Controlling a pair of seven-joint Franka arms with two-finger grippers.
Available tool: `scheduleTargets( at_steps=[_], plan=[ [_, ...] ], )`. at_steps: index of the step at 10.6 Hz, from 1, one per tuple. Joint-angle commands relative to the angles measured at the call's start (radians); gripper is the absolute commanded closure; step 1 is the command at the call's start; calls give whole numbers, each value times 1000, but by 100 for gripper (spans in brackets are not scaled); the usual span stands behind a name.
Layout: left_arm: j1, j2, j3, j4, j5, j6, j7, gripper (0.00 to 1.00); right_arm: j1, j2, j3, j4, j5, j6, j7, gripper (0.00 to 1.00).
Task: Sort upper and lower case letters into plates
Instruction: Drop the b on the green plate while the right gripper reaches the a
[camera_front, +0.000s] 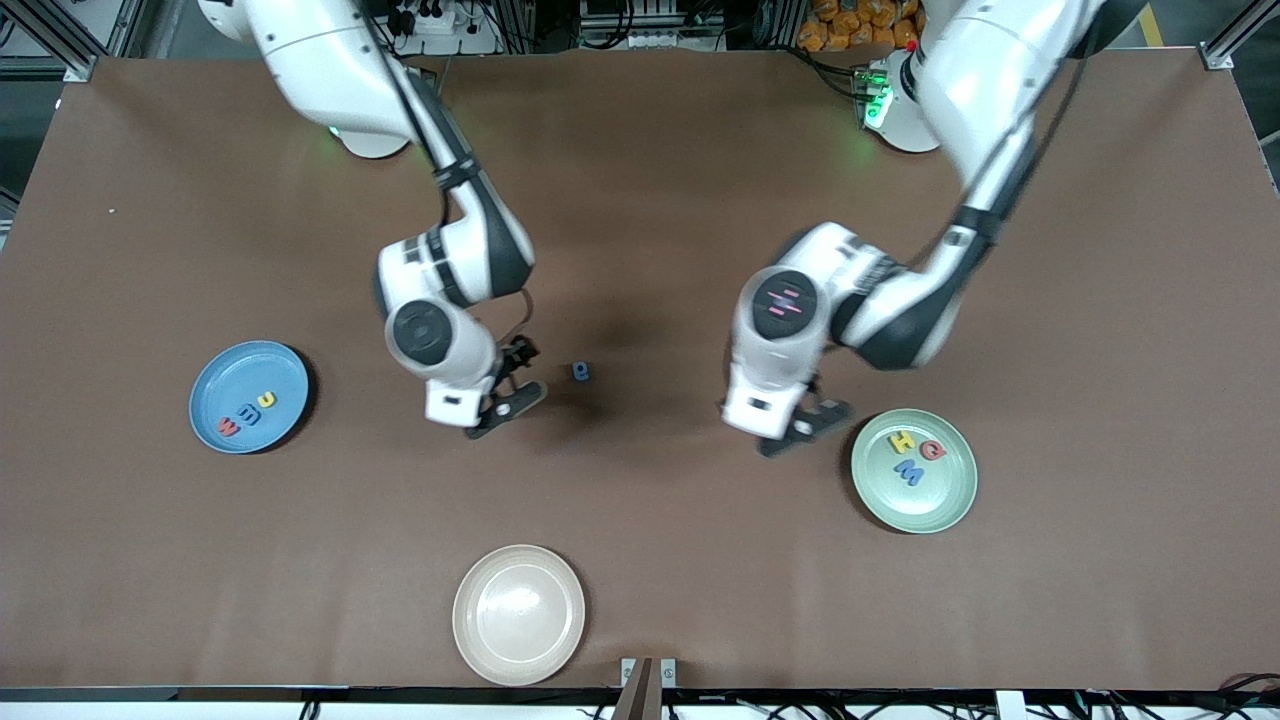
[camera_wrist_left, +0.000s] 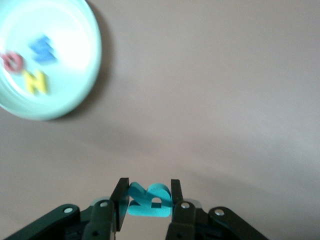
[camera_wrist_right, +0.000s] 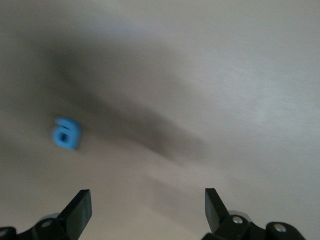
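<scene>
My left gripper (camera_front: 812, 425) hangs well above the table just beside the mint green plate (camera_front: 920, 505). It is shut on a teal letter R (camera_wrist_left: 160, 195) that stands on edge between its fingers. The mint plate (camera_wrist_left: 75, 65) holds a yellow H (camera_front: 903, 441), a red Q (camera_front: 932, 451) and a blue M (camera_front: 909, 471). My right gripper (camera_front: 520, 378) is open over the table's middle, close to a small blue letter a (camera_front: 581, 372) lying on the brown surface. That blue a (camera_wrist_right: 66, 132) lies ahead of the open right gripper (camera_wrist_right: 147, 200). The blue plate (camera_front: 240, 370) holds three letters.
A beige plate (camera_front: 518, 640) sits nearest the front camera, with nothing on it. In the blue plate lie a red letter (camera_front: 229, 427), a blue one (camera_front: 248, 415) and a yellow one (camera_front: 266, 401). Brown table surface (camera_front: 660, 520) stretches between the plates.
</scene>
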Motion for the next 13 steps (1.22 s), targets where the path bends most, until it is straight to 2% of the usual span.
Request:
scheduleTargets(
  at_steps=[1,3,5,7,8,10,11,12,13],
  plan=[
    [139,-46,-16,-67,12,7,169,100,69,19,-8,1,12,42,126,0],
    [245,-28,-16,-58,-5,31,317,100,102,46,-8,1,12,88,209,0],
    [319,20,-15,-58,-8,126,417,100,111,76,-7,2,14,136,249,0],
    [326,48,-9,-58,-5,159,422,100,96,97,28,13,35,150,287,0],
    [326,57,-6,-56,-5,160,422,100,106,112,31,24,107,154,298,0],
    [329,83,-4,-56,-8,189,422,99,119,126,31,28,139,165,297,0],
    [330,86,-2,-55,-6,200,424,82,120,128,30,28,139,165,297,0],
    [335,85,-2,-52,-6,202,425,73,120,131,30,28,132,165,297,0],
    [344,78,-2,-43,-3,202,427,50,120,132,28,25,126,167,295,0]
  ],
)
